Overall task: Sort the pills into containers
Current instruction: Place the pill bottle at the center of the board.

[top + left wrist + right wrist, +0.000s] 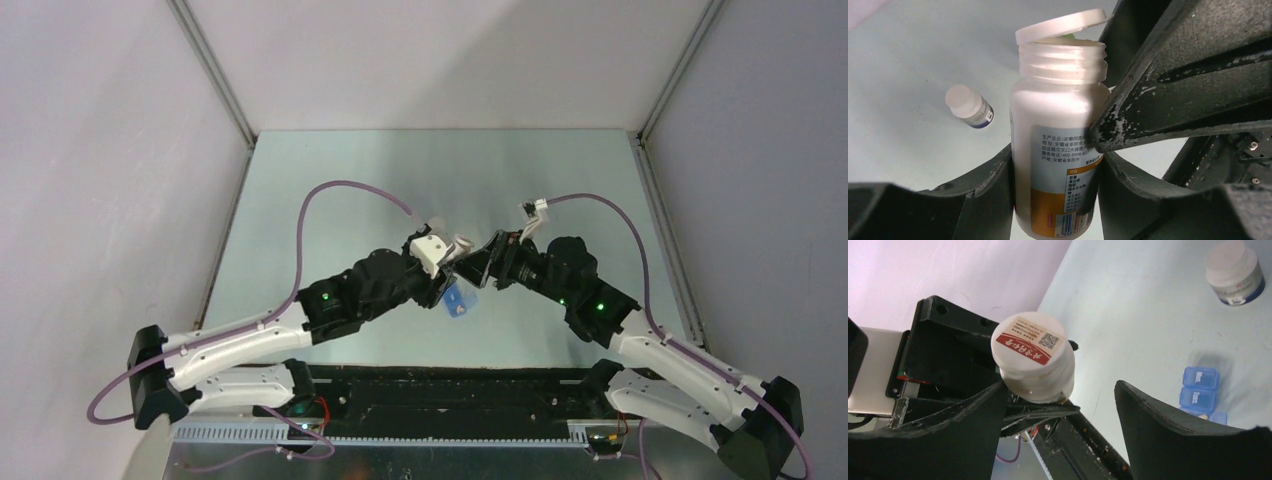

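My left gripper (1057,165) is shut on a white bottle (1058,115) with an orange and grey label, held above the table. Its white cap (1063,25) sits loose and tilted on the threaded neck. In the right wrist view the cap (1030,347) shows a red label. My right gripper (1060,387) stands open around it, its left finger beside the neck and its right finger well apart. The translucent blue pill box (1200,390) (458,300), with its containers, lies on the table below the grippers. No pills show clearly.
A small white-capped bottle (969,106) stands on the pale table (420,170), also seen in the right wrist view (1234,272). Grey walls close in the left, right and back. The two arms meet at the table's middle.
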Available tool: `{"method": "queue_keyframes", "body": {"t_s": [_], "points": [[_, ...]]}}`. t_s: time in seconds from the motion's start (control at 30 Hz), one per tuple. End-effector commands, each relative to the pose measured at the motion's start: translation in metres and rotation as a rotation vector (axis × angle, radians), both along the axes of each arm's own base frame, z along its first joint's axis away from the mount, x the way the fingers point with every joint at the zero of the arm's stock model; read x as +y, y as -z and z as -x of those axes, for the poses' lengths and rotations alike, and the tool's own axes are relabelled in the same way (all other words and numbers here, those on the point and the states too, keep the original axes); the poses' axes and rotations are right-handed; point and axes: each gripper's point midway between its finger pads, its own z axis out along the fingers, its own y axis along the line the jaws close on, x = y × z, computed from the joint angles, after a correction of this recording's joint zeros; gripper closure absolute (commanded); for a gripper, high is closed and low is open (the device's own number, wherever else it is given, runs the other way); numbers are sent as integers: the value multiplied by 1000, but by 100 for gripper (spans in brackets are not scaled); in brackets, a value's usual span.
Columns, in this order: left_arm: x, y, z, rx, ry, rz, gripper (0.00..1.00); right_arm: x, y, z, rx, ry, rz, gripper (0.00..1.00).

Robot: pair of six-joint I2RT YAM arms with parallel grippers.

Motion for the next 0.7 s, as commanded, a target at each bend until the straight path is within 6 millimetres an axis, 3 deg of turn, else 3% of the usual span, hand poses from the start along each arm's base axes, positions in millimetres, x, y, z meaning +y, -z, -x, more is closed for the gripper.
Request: {"method": "queue_keyframes", "body": {"t_s": [0.0,0.17,0.43,0.5,0.6,0.67], "points": [[-13,-54,4,-97,58,223,97,6,-44,-18,-121,87,-37,20],[-11,-62,9,-121,79,284,95,11,-43,-19,-128,98,-15,35],[-11,-62,13,-130,102,289,89,23,-45,-16,-144,67,14,32],[-10,-63,12,-136,98,295,86,24,-47,-16,-150,63,13,36],[-4,-63,9,-142,63,309,76,27,-50,-15,-156,44,17,55],[1,-62,6,-145,34,319,60,27,-51,-14,-156,39,25,68]]}}
